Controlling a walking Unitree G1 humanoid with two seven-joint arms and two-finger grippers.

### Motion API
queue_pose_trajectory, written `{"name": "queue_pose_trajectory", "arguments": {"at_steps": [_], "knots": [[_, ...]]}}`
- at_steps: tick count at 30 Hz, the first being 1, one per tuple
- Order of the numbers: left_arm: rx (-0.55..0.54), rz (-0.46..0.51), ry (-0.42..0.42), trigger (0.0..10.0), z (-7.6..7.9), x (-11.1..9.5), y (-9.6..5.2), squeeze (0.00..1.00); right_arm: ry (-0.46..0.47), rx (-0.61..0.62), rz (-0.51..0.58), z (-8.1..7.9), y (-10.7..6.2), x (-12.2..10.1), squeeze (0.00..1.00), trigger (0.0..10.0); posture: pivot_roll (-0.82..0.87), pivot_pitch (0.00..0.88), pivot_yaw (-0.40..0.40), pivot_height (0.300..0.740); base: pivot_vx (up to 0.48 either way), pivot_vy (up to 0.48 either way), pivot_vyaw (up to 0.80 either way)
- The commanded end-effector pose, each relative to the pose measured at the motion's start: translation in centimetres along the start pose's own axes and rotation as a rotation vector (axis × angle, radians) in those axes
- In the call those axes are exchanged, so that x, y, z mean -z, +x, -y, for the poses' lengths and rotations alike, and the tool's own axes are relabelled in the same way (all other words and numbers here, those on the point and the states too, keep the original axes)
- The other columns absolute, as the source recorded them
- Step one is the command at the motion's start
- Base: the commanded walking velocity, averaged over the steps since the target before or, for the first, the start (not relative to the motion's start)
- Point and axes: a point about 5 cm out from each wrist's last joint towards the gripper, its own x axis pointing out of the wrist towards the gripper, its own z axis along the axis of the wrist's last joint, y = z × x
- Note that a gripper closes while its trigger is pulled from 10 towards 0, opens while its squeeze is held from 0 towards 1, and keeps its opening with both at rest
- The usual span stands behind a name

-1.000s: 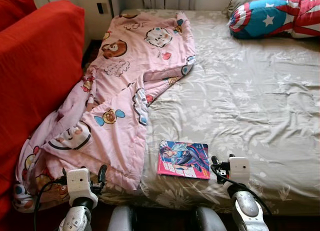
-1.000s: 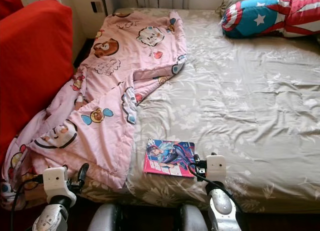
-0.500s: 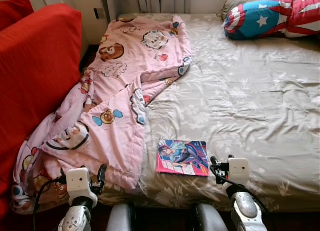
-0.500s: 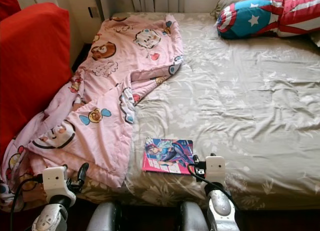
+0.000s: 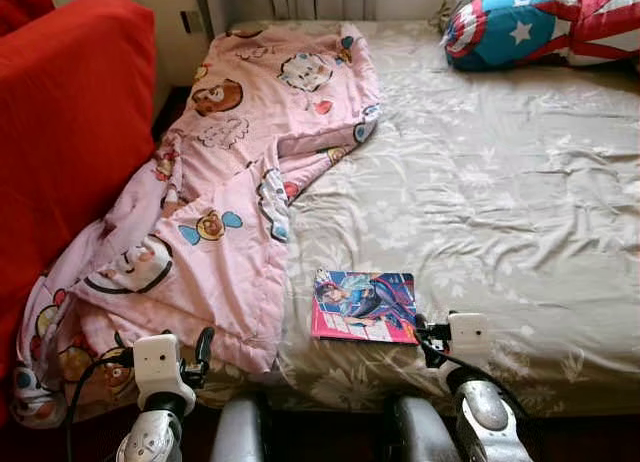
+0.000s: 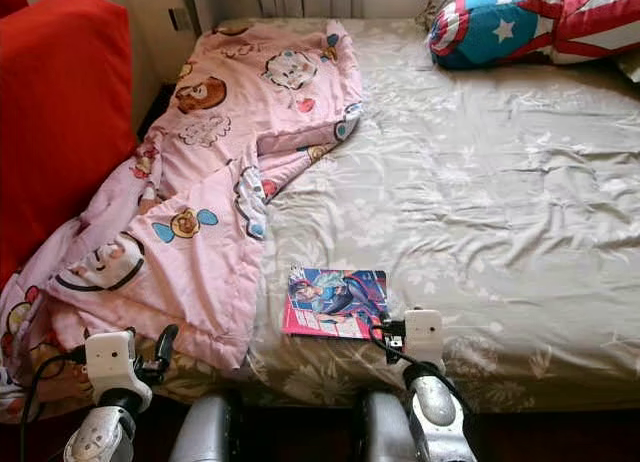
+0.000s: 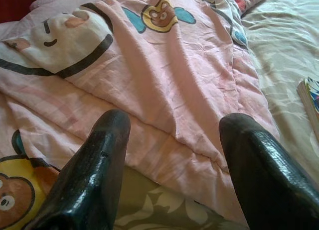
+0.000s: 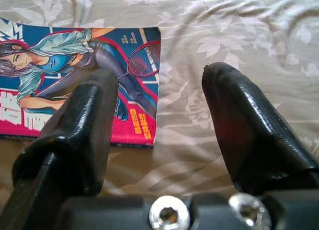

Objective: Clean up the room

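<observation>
The bed [image 5: 520, 212] takes up most of the head view, grey floral sheet, with a pink cartoon blanket [image 5: 230, 192] draped down its left half and spilling off the lower left edge beside the red sofa [image 5: 70, 112]. A star-patterned pillow [image 5: 540, 22] sits at upper right. Lower centre, a comic book [image 5: 364, 305] lies flat on the sheet, near the bed's front edge.

The right gripper [image 5: 428, 334] hangs just right of the book's lower right corner, fingers wide apart and holding nothing. In the right wrist view, one finger [image 8: 75, 125] overlaps the cover's corner and the other finger [image 8: 249, 130] sits over bare sheet, so the book is off to one side rather than centred. To pick it up cleanly, I'd judge the gripper should shift toward the book and catch its near edge.

The left gripper [image 5: 200, 344], open and empty, hovers over the blanket's hem at lower left.
</observation>
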Motion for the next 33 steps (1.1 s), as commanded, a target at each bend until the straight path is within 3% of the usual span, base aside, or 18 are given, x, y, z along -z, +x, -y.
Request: {"name": "queue_pose_trajectory", "arguments": {"at_steps": [1, 8, 13, 33], "knots": [[-0.008, -0.019, 0.012, 10.0, -0.43, 0.19, -0.20, 0.00, 0.015, -0.003, -0.016, -0.13, -0.05, 0.32, 0.00, 10.0, 0.00, 0.165, 0.031, 0.605, 0.000, 0.000, 0.00], [-0.007, -0.029, 0.009, 10.0, -0.47, 0.18, -0.06, 0.00, -0.005, -0.021, -0.002, -0.41, 0.08, 0.10, 0.00, 10.0, 0.00, 0.171, 0.033, 0.605, 0.000, 0.000, 0.00], [-0.007, -0.030, 0.009, 10.0, -0.46, 0.14, 0.07, 0.00, 0.004, -0.025, 0.011, -0.51, 0.08, -0.01, 0.00, 10.0, -0.01, 0.172, 0.034, 0.605, 0.000, 0.000, 0.73], [-0.010, -0.031, 0.013, 10.0, -0.51, 0.04, 0.03, 0.00, 0.021, -0.021, -0.037, -0.65, 0.52, 0.23, 0.00, 10.0, 0.01, 0.191, 0.037, 0.605, 0.274, 0.000, 0.00]]}}
